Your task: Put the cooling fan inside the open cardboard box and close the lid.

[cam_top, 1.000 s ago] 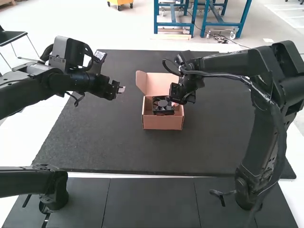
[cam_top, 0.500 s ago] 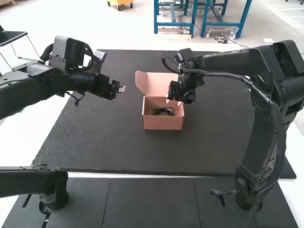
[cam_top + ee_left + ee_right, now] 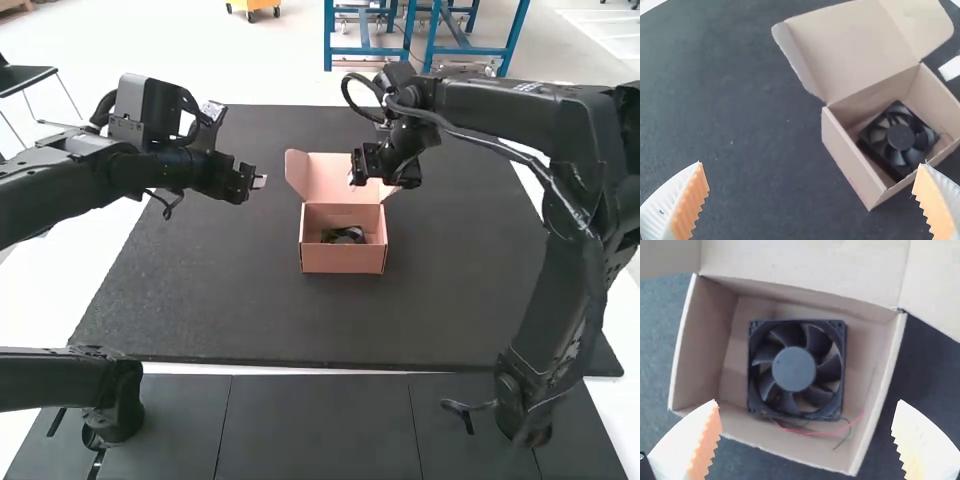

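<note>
The black cooling fan (image 3: 796, 370) lies flat on the floor of the open cardboard box (image 3: 342, 254), its red and black wires trailing beside it; the fan (image 3: 900, 145) also appears in the left wrist view and dimly as the fan (image 3: 344, 235) from above. The box lid (image 3: 330, 176) stands upright at the back. My right gripper (image 3: 372, 172) hangs open above the box's back edge, holding nothing. My left gripper (image 3: 250, 184) is open to the left of the box, well apart from it, above the mat.
The box stands near the middle of a black mat (image 3: 200, 290) with free mat on all sides. White table surface (image 3: 40, 300) borders the mat on the left.
The fan went from the right gripper's hold at the box top down into the box. The right gripper then opened and rose back toward the lid. The left arm barely moved.
</note>
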Motion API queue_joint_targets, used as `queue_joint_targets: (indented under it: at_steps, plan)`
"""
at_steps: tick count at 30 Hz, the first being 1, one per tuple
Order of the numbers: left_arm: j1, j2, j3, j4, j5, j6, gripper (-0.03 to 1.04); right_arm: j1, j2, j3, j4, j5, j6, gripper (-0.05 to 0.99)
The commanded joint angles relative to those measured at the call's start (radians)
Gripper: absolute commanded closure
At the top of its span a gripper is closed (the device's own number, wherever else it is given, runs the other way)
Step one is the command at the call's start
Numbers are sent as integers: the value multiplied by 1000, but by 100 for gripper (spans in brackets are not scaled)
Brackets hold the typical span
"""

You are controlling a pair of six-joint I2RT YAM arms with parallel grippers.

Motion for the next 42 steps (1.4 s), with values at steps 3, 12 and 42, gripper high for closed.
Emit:
queue_joint_targets:
  at_steps: [3, 12, 42]
  plan:
    - [9, 61, 73, 15, -58, -8, 5, -67, -152, -78, 30, 89, -148, 17]
    - [13, 202, 157, 49, -138, -9, 5, -247, -275, -254, 186, 14, -174, 17]
    - [82, 505, 243, 242, -222, -97, 5, -248, 1, -110, 335, -103, -125, 18]
